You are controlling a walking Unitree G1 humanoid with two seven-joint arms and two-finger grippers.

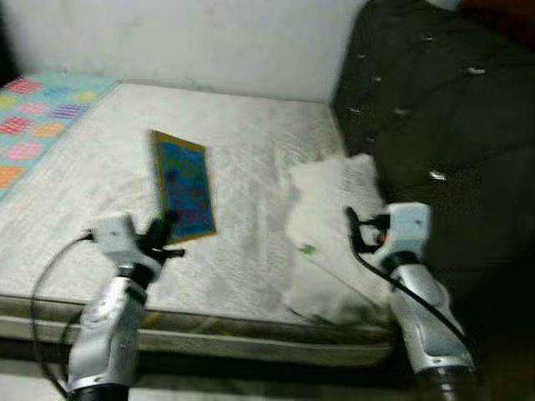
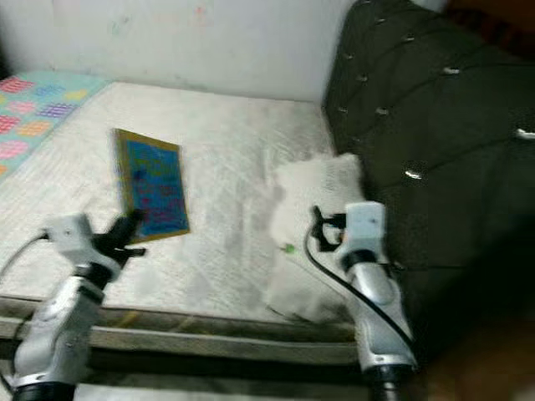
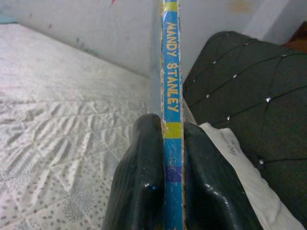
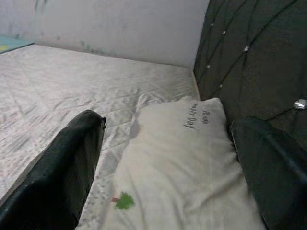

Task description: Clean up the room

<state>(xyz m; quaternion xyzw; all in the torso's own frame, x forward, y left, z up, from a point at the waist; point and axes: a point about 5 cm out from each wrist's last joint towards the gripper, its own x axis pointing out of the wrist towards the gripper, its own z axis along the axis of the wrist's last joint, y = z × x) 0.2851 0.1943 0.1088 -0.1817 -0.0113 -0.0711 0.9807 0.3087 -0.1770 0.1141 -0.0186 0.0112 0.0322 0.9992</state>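
Note:
A thin blue picture book (image 1: 183,185) with a yellow-brown border is held up over the white mattress (image 1: 242,150). My left gripper (image 1: 166,233) is shut on its spine, near the lower end. In the left wrist view the book's spine (image 3: 172,96) stands clamped between my two black fingers (image 3: 144,182). My right gripper (image 1: 361,230) is open above a white pillow (image 1: 330,234) that lies against the dark tufted headboard (image 1: 443,117). The right wrist view has the pillow (image 4: 182,163) lying between my spread fingers (image 4: 62,177).
A colourful patchwork blanket (image 1: 38,117) covers the mattress's far left corner. A pale wall (image 1: 192,42) runs behind the bed. The mattress's front edge (image 1: 217,330) is just in front of my arms.

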